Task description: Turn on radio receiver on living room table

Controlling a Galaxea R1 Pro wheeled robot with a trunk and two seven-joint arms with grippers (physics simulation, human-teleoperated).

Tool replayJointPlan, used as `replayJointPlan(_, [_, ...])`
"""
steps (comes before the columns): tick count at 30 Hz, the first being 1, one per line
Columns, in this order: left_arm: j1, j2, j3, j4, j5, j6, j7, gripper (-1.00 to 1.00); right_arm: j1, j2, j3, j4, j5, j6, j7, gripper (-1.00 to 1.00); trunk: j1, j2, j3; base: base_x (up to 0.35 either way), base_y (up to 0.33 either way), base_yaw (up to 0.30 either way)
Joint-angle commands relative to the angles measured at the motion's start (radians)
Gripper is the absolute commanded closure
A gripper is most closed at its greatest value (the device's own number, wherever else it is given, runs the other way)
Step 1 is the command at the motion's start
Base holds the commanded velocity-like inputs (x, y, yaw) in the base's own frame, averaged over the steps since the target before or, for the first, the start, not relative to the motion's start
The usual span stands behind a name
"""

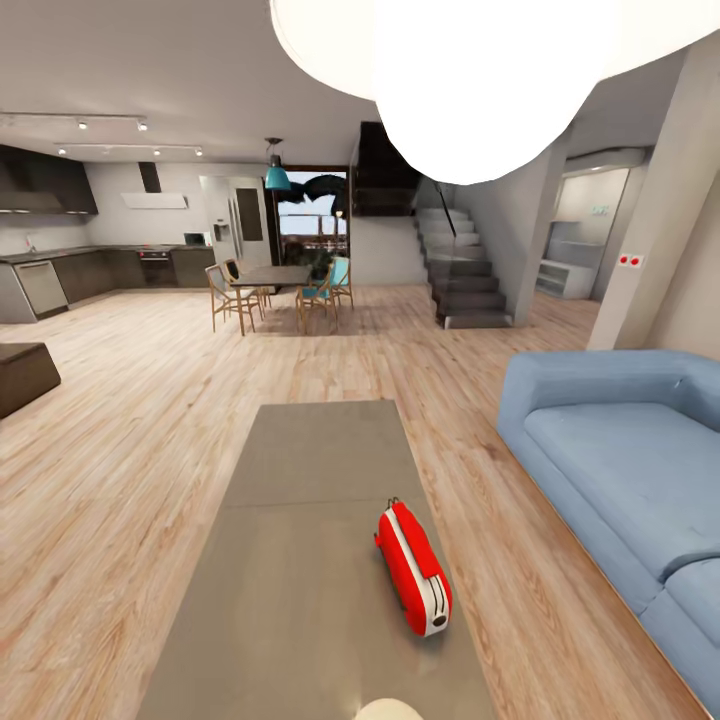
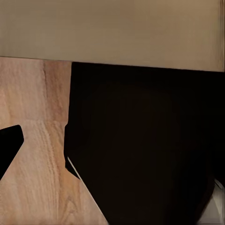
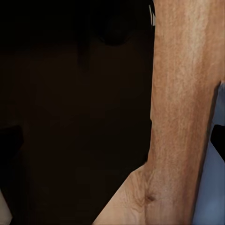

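At the left edge of the left wrist view, a dark wedge that may be a fingertip of the left gripper juts over the wood plank floor; whether that claw is released or clenched cannot be told. Similar dark shapes at the edges of the right wrist view leave the right gripper's state equally unreadable; beside them runs a strip of wood floor and a pale blue surface at the right edge. Lower centre of the head view: the radio receiver stands upright on the table, near the table's right edge and below the seam across the grey top. Right of the table stands the sofa. A pendant lamp occupies the upper centre; the dining table with chairs and a staircase lie beyond.
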Motion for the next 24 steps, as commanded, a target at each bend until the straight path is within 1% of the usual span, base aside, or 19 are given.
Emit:
replayJointPlan(1, [0.000,0.000,0.000,0.000,0.000,0.000,0.000,-1.00,0.000,0.000,0.000,0.000,0.000,0.000,0.000,-1.00,-0.004,0.007,0.003,0.000,0.000,0.000])
replayJointPlan(17, [0.000,0.001,0.000,0.001,0.000,0.000,-0.002,-1.00,0.000,0.000,0.001,0.000,0.000,-0.002,0.000,-1.00,-0.065,0.119,0.053,0.000,0.000,0.000])
replayJointPlan(18, [0.000,0.007,0.003,-0.002,0.005,-0.002,0.000,-1.00,-0.002,-0.003,0.002,-0.001,-0.001,-0.001,0.000,-1.00,-0.065,0.119,0.053,0.000,0.000,0.000])
replayJointPlan(24, [0.000,0.008,0.003,-0.002,0.005,-0.002,0.000,-1.00,-0.002,-0.003,0.002,-0.001,-0.001,0.000,0.000,-1.00,-0.065,0.119,0.053,0.000,0.000,0.000])
